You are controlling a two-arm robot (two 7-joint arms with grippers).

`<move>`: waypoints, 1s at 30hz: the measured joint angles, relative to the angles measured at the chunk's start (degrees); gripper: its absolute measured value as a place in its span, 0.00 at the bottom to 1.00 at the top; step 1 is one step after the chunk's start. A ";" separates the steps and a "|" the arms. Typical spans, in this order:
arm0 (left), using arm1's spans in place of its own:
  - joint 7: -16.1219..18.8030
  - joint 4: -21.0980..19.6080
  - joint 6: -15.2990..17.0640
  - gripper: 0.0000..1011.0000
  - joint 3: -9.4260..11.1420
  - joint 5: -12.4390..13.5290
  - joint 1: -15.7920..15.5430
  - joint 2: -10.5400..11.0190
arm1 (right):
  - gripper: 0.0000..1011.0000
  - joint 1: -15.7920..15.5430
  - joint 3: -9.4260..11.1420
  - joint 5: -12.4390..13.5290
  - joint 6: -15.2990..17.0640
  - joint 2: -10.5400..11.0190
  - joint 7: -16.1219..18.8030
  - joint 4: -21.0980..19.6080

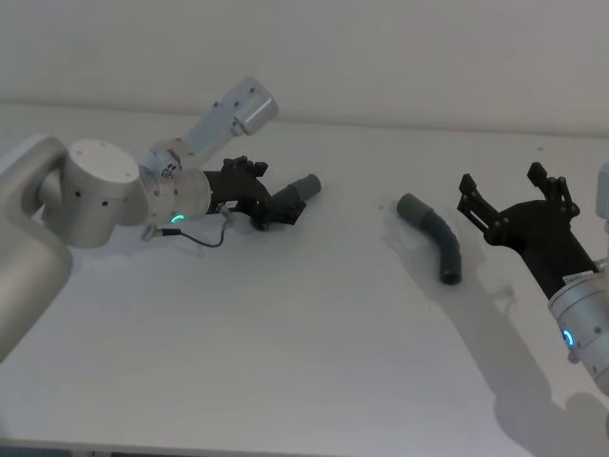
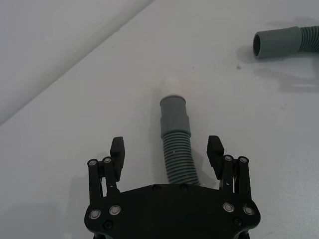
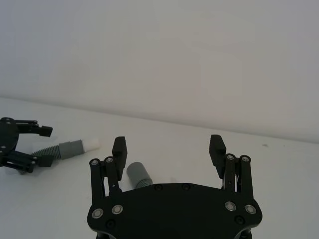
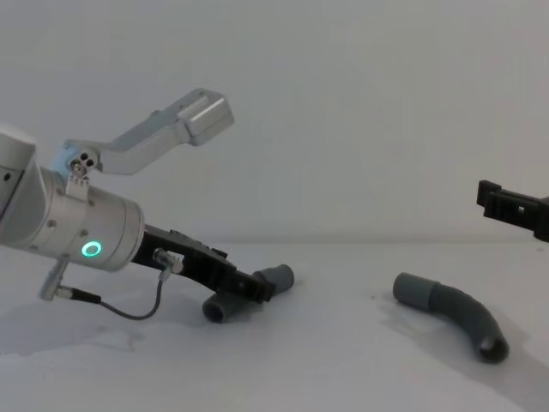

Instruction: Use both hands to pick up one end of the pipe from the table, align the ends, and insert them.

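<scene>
Black plastic left claw (image 1: 273, 204): spread wide and gripping nothing. Its fingers (image 2: 117, 148) stand one on each side of the first hose piece, with a gap at each pad.
Left claw's place: low at the left of the surface (image 1: 285, 371), tilted down toward it. Whether it touches the surface I cannot tell.
First hose piece (image 2: 177, 155): short, curved, dark grey and corrugated. It lies on the plain matte white surface, and its ribbed body runs out between the left claw's fingers.
Spigot cuff (image 2: 174, 113): a smooth lighter grey cylinder at the far end of the first hose piece, pointing away from the claw. A narrower white spigot (image 2: 174, 82) sticks out of it.
Silver wrist (image 1: 186, 193): cylindrical, just behind the left claw. It has a green ring light (image 1: 177, 220) and a thin dark cable (image 1: 206, 239) looping beneath.
Black plastic right claw (image 1: 502, 186): spread wide, holding and touching nothing. It is raised off the surface at the right.
Second hose piece (image 1: 436, 235): dark grey, curved and corrugated. It lies on the surface between the two claws, nearer the right claw but apart from it.
Plain cuff (image 1: 410, 204): smooth grey, at the end of the second hose piece that is turned toward the first piece. The dark open end points back toward the robot.
Cuffs: well apart, with bare surface between them.
</scene>
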 joint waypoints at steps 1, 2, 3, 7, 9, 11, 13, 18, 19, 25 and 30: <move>-0.13 0.20 0.43 0.99 0.08 0.08 -0.31 -0.11 | 0.99 0.00 0.00 0.00 0.00 0.00 0.00 0.00; -0.22 0.29 0.73 0.99 0.11 0.14 -0.46 -0.16 | 0.99 0.00 0.00 0.00 0.00 0.00 0.00 0.00; -0.36 0.45 1.18 0.99 0.17 0.22 -0.76 -0.28 | 0.99 0.00 0.00 0.00 0.00 0.00 0.00 0.00; -0.64 0.75 2.27 0.99 0.31 0.41 -1.36 -0.48 | 0.99 0.00 0.00 0.00 0.00 0.00 0.00 0.00; -0.79 0.88 2.77 0.99 0.34 0.45 -1.59 -0.58 | 0.99 0.00 0.00 0.00 0.00 0.00 0.00 0.00; -0.92 1.03 3.39 0.99 0.38 0.49 -1.86 -0.69 | 0.99 0.00 0.00 0.00 0.00 0.00 0.00 0.00; -1.06 1.23 3.98 0.99 0.43 0.50 -2.10 -0.80 | 0.99 0.00 0.00 0.00 0.00 0.00 0.00 0.00; -1.37 1.84 4.89 0.99 0.60 0.49 -2.64 -1.07 | 0.99 0.00 0.00 0.00 0.00 0.00 0.00 0.00; -1.41 1.93 4.94 0.99 0.64 0.49 -2.72 -1.10 | 0.99 0.00 0.00 0.00 0.00 0.00 0.00 0.00; -1.97 3.17 5.23 0.99 1.13 0.52 -3.48 -1.55 | 0.99 0.00 0.00 0.00 0.00 0.00 0.00 0.00; -2.29 4.05 5.23 0.99 1.45 0.59 -3.94 -1.93 | 0.99 0.00 0.00 0.00 0.00 0.00 0.00 0.00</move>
